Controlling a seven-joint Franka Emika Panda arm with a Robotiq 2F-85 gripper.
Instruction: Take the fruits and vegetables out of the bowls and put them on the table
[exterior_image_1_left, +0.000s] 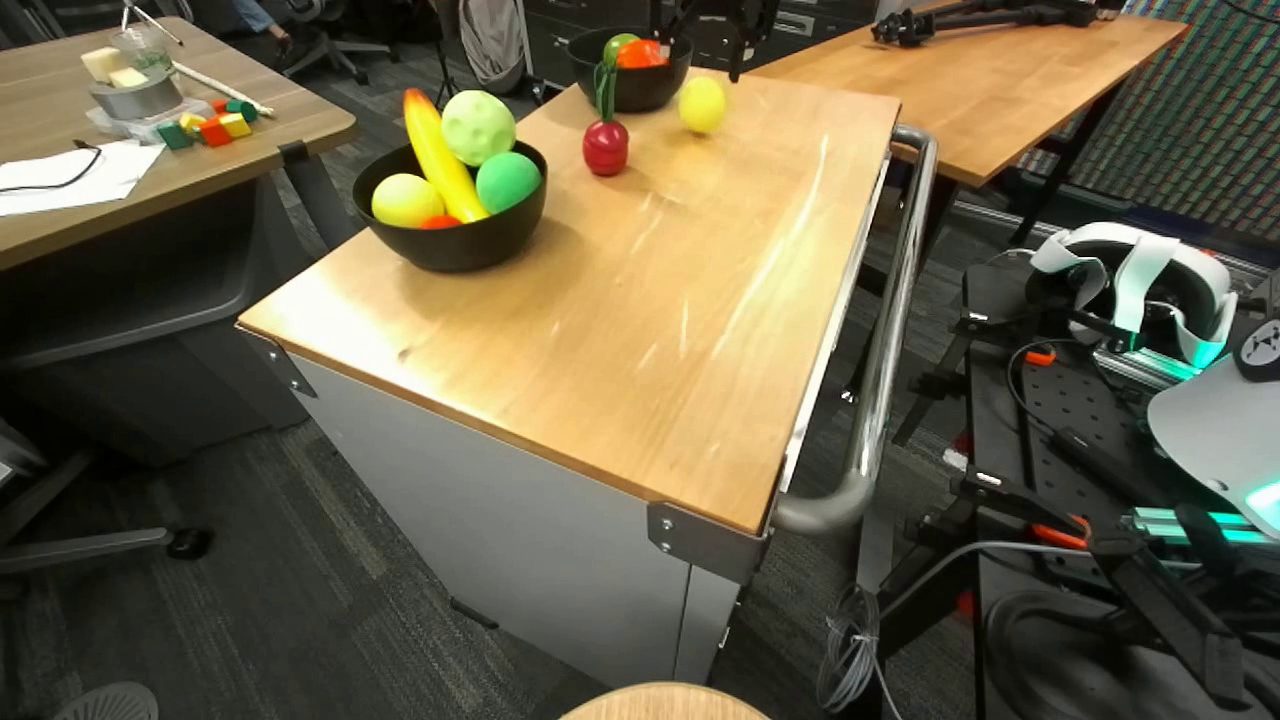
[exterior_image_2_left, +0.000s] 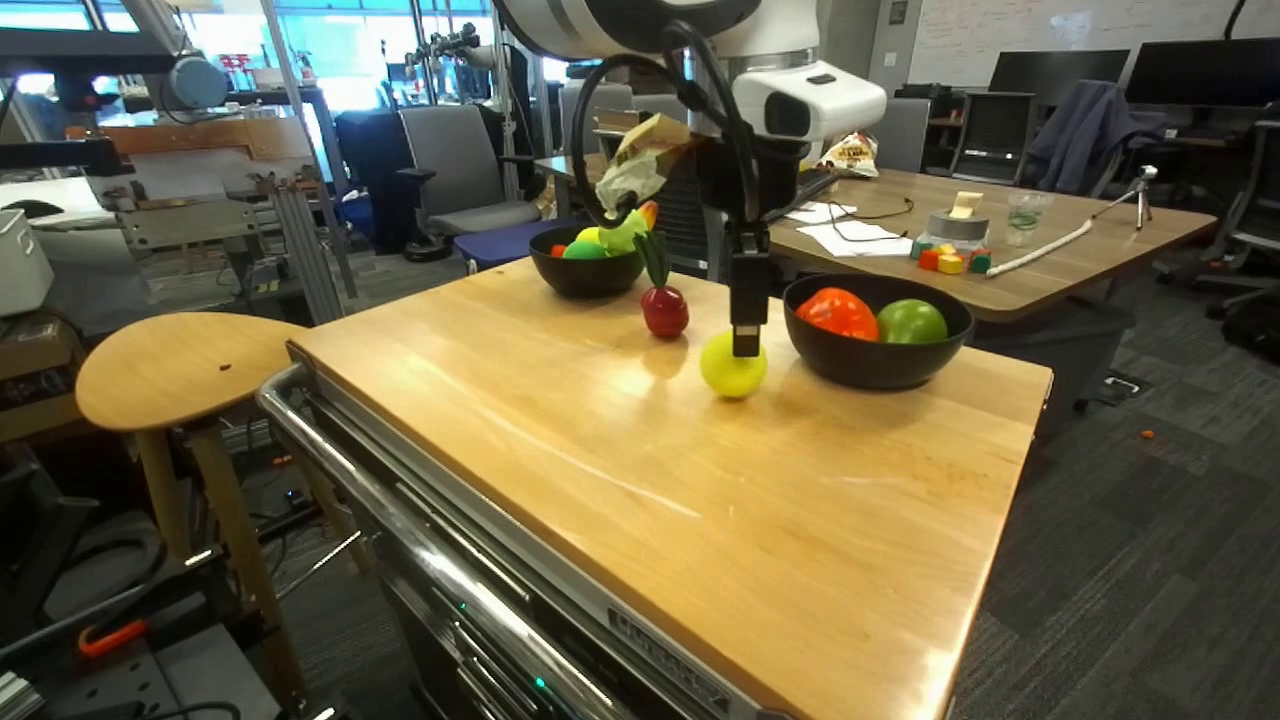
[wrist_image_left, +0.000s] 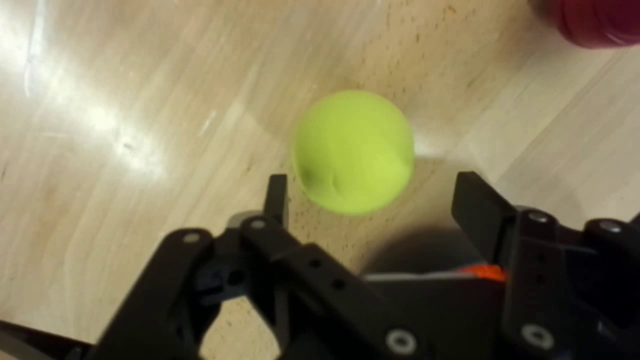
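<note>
As the gripper stands wide over a yellow ball on the table beside a black bowl, what looks like a release calls for a straight, unhurried rise, lest the fingers roll it. From here, lettering on the cabinet label and marks on the whiteboard are too blurred to read.
</note>
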